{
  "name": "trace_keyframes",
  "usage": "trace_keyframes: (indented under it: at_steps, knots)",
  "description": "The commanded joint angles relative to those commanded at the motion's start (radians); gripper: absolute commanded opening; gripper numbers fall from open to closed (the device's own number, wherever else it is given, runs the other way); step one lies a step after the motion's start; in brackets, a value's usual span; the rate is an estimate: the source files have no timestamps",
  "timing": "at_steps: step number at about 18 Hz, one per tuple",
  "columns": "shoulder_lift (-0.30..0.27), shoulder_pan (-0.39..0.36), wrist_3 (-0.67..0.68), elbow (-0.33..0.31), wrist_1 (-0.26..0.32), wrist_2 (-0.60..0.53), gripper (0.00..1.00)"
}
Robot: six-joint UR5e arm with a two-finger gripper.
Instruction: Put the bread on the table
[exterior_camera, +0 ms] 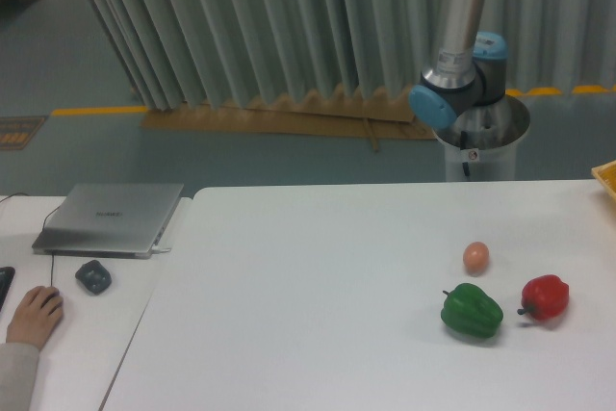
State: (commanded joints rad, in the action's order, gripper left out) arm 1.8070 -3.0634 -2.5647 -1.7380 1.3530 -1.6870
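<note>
The bread is out of view. Only the arm's base and lower links (460, 74) show, rising behind the far edge of the white table (318, 315) and running out of the top of the frame. The gripper itself is not in view, so its state does not show.
On the table's right part lie a small peach-orange egg-like ball (475, 256), a green bell pepper (472, 311) and a red bell pepper (545, 296). A yellow object's corner (606, 178) pokes in at the right edge. A side desk on the left holds a grey laptop (110, 218), a mouse (92, 276) and a person's hand (34, 315).
</note>
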Motion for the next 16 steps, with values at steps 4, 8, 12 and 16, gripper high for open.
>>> trace_keyframes:
  at_steps: [4, 8, 12, 16]
  knots:
    - [0.028, 0.005, -0.003, -0.012, 0.002, -0.046, 1.0]
    - [0.043, 0.003, -0.014, -0.017, 0.005, -0.048, 1.0]
    - [0.048, 0.002, -0.014, -0.018, 0.002, -0.046, 1.0]
    - [0.048, 0.0, -0.014, -0.008, -0.002, -0.049, 0.47]
